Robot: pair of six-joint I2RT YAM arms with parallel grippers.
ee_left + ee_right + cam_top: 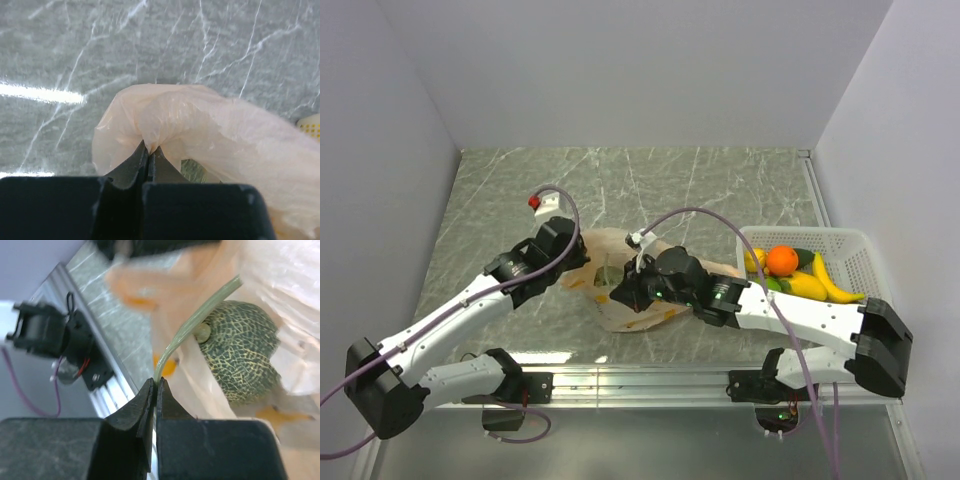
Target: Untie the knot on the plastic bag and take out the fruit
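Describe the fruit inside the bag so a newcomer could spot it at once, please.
On the marble table, a crinkly pale orange bag lies near the front middle. Inside it sits a round melon, grey-green with a pale net pattern, unlike the smooth bright fruit in the white basket.

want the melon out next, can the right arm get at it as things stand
Probably yes: the right gripper is shut on what looks like the stalk of the melon, nothing between.
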